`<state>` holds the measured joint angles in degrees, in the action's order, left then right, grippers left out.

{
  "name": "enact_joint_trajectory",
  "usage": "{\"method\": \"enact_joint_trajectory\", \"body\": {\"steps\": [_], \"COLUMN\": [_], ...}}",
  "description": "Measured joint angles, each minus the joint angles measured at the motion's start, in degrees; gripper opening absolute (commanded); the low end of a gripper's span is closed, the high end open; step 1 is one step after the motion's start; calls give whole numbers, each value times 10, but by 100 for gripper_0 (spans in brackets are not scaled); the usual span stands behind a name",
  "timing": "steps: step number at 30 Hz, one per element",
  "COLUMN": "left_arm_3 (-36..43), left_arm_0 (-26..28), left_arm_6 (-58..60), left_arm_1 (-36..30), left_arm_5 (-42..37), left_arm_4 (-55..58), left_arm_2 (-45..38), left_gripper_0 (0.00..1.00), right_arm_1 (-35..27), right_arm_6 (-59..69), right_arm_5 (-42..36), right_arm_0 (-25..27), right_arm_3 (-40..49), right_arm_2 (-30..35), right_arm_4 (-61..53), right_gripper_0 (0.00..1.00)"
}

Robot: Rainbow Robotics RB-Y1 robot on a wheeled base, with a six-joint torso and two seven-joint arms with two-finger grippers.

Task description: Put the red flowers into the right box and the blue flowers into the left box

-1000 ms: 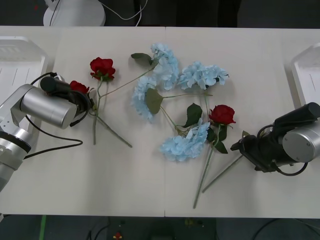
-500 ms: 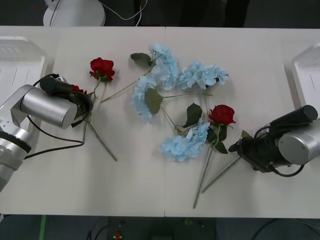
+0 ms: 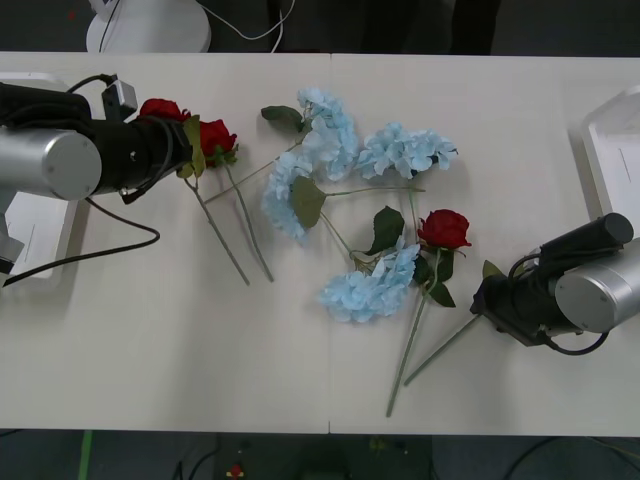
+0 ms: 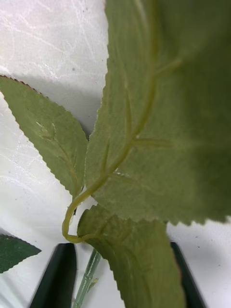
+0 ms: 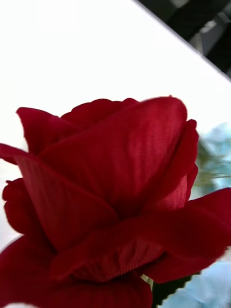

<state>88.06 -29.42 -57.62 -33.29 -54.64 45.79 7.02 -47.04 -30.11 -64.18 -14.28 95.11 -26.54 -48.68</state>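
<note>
My left gripper (image 3: pixel 178 150) is raised over the table's far left and shut on one red rose, with a second beside it; their stems trail down to the right. One bloom (image 5: pixel 110 192) sits right at the left wrist camera. A third red rose (image 3: pixel 443 228) lies right of centre. Blue flowers lie in the middle in several clusters (image 3: pixel 330 125) (image 3: pixel 405 150) (image 3: pixel 370 285). My right gripper (image 3: pixel 487 297) rests low beside a long stem (image 3: pixel 440 350). Its black fingers (image 4: pixel 57 276) stand open, a thin green stem (image 4: pixel 88 279) between them under large leaves (image 4: pixel 159 120).
The left box (image 3: pixel 40 240) is mostly hidden beneath my left arm at the table's left edge. The right box (image 3: pixel 612 140) sits at the right edge. A cable (image 3: pixel 110 245) from the left arm loops over the table.
My left arm has lifted and swung towards the far left, carrying one rose up with its stem swinging right. The right gripper has barely moved.
</note>
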Motion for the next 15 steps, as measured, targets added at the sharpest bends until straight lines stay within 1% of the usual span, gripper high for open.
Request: {"method": "enact_joint_trajectory", "body": {"steps": [2,4,7,10,15], "left_arm_3": [19,41,59,61,61], "left_arm_0": [4,14,34,46,54], "left_arm_6": [-2,-4,-41,-136,-302], "left_arm_1": [-1,-2,-3,-5,-13], "left_arm_5": [2,18,67,85,71], "left_arm_4": [28,69,196,293,428], "left_arm_2": [-14,-28,-42,-44,-44], "left_gripper_0": [0,0,0,0,0], "right_arm_1": [0,2,5,6,6], "right_arm_6": [0,0,0,0,0], "right_arm_5": [0,0,6,11,11], "right_arm_0": [0,0,0,1,1], "right_arm_3": [0,-2,-10,-13,-13], "right_arm_2": [0,0,0,0,1], "right_arm_4": [2,3,6,6,4], "right_gripper_0": [0,0,0,0,0]}}
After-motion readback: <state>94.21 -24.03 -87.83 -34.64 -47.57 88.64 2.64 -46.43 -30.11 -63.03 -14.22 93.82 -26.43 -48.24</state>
